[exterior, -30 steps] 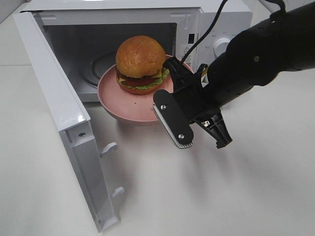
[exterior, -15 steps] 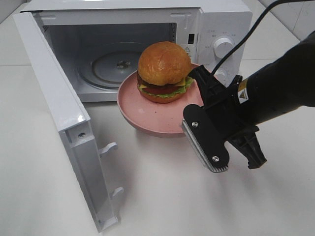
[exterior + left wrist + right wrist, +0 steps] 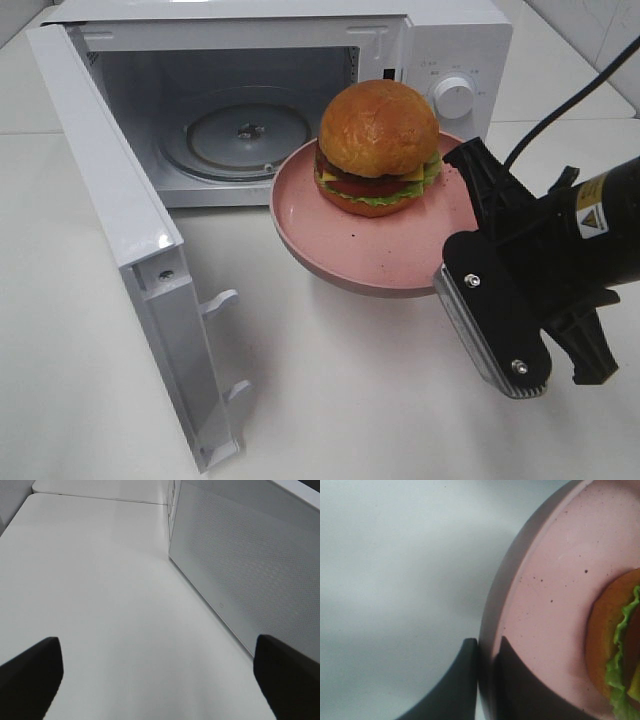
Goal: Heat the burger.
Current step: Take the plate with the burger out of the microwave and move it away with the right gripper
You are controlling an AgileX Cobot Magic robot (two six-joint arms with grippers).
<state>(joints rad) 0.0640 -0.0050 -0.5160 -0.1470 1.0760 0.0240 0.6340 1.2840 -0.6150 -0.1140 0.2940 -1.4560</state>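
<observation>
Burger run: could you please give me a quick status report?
Right claw shut on pink plate's rim, held off the table. Left claw open, empty. Burger upright on plate, outside microwave. Door open, turntable bare.

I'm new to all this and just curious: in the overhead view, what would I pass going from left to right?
Open microwave door → glass turntable inside the microwave → burger on its pink plate → right gripper clamped on the plate's rim.
</observation>
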